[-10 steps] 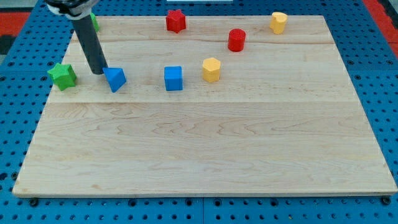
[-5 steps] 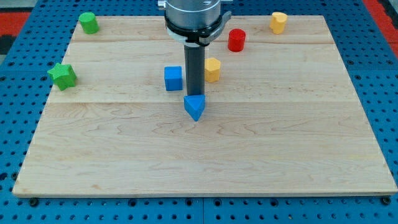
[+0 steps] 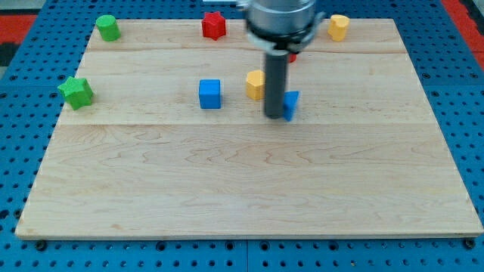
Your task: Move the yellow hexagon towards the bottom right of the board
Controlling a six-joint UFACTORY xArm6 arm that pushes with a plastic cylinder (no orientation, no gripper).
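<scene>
My tip point(image 3: 274, 115) rested on the bench point(image 3: 242, 189). As a plain rod, the end effector had no jaws and held nothing. A small blue block point(image 3: 290, 105), shape unclear, sat against the tip's right side, partly hidden by the rod. The yellow hexagon point(image 3: 255, 84) stood just up and left of the tip, behind the rod. A blue cube point(image 3: 210, 94) lay farther left. A red block point(image 3: 291, 54) was mostly hidden above. A red star point(image 3: 214, 25), yellow block point(image 3: 338, 27), green cylinder point(image 3: 107, 27) and green star point(image 3: 76, 91) lay well apart.
</scene>
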